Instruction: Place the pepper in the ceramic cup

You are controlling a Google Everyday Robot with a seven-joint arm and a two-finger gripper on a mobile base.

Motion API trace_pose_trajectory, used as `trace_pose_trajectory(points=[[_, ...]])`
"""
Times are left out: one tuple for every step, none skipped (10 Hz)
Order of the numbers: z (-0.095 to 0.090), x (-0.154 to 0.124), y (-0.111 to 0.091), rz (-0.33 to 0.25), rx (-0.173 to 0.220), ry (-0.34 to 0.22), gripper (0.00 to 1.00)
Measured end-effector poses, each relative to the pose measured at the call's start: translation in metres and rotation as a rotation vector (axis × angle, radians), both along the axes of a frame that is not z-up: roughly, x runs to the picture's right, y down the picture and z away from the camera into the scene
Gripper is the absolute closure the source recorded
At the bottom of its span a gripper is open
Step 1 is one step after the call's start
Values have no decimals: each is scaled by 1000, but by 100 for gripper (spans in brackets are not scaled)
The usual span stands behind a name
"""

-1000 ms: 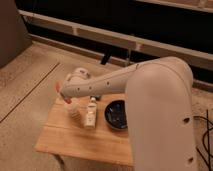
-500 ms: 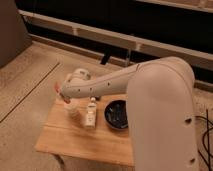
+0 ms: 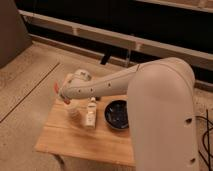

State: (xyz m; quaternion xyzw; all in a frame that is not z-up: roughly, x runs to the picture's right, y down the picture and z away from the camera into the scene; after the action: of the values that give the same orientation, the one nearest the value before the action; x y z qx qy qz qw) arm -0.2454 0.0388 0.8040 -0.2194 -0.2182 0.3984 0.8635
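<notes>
Above the ceramic cup (image 3: pixel 73 111) at the tabletop's (image 3: pixel 65 137) far left, the robot's pincer (image 3: pixel 62 96) hangs with the orange-red pepper (image 3: pixel 56 88) showing at its tip, apparently opening to release it. The drop looks near but not yet made; the cup's inside cannot be seen. Right of the pincer stand a white bottle (image 3: pixel 90 115) and a black bowl (image 3: pixel 117 113), its contents indistinct.

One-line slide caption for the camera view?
Gripper releases slim orange-red pepper above pale cream ceramic cup on light wooden table.
</notes>
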Motion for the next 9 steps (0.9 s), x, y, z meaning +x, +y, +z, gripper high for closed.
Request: trace_pose_trajectory(points=[[0, 1, 0, 2, 1, 0, 44], [0, 1, -1, 4, 1, 0, 34], [0, 2, -1, 5, 2, -1, 26], [0, 1, -1, 6, 3, -2, 24], [0, 1, -1, 7, 4, -3, 24], [0, 2, -2, 8, 5, -4, 24], [0, 2, -2, 10, 7, -6, 24], [0, 2, -2, 11, 8, -7, 24], [0, 2, -2, 12, 9, -8, 24]])
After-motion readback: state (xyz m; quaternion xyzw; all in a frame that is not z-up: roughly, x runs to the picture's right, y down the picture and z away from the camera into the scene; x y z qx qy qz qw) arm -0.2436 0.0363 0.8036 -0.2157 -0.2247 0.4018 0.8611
